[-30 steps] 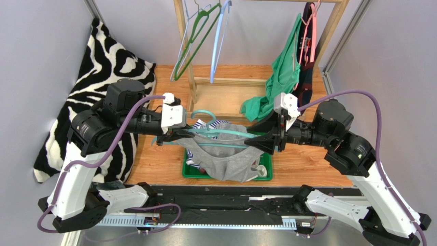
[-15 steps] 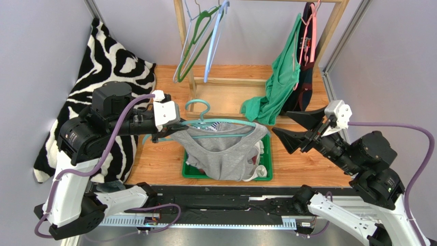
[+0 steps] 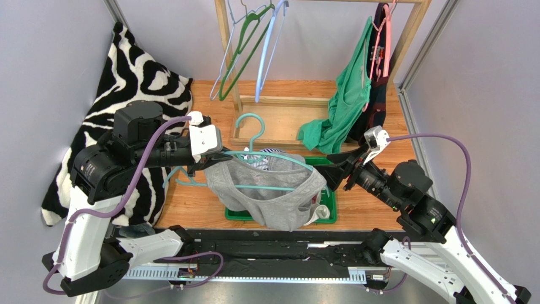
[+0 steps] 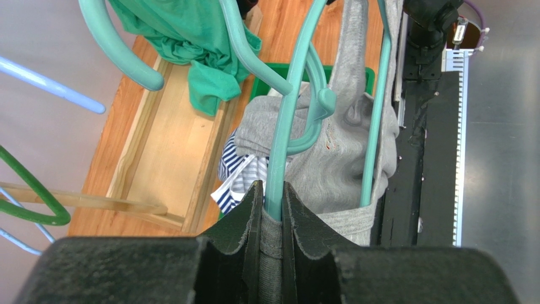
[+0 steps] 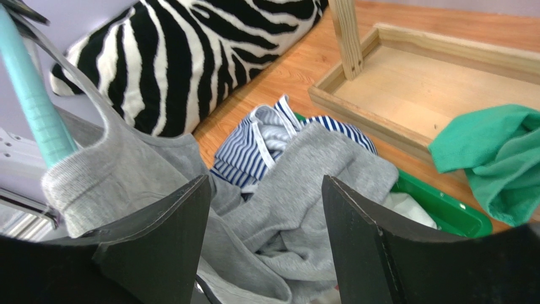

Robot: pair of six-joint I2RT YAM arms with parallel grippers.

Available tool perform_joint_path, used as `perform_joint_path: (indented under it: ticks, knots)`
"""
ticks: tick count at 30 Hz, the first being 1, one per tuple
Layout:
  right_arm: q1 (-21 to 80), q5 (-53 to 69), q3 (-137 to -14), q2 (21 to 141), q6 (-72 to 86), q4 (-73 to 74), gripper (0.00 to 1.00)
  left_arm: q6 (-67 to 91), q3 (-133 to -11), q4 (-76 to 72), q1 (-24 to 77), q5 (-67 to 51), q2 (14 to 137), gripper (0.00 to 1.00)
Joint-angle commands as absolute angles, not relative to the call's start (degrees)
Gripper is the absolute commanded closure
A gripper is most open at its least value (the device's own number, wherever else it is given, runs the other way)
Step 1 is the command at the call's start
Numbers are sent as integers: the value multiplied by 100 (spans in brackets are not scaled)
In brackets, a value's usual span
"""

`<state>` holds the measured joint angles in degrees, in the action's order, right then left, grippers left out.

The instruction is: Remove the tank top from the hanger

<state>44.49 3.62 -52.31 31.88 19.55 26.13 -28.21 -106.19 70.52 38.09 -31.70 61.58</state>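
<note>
Between grey walls (image 3: 57, 38) — wooden tabletop (image 3: 374, 199), hanger (image 3: 248, 115)

Grey knit tank top (image 3: 272, 196), glossy plastic hanger (image 4: 294, 95), matt wooden table (image 3: 203, 206)

Two white-and-black arms (image 3: 89, 225), purple cables (image 3: 468, 164), white wrist camera housings (image 3: 206, 139), black wedge-shaped jaws
</note>
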Motion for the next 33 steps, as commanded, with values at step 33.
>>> perform_joint_path:
  ticks: [33]
  knots:
    - [4447, -229, -5713, 4113, 2628, 361, 25, -2733, -11663, 5476, 4351, -1046, 6970, 100]
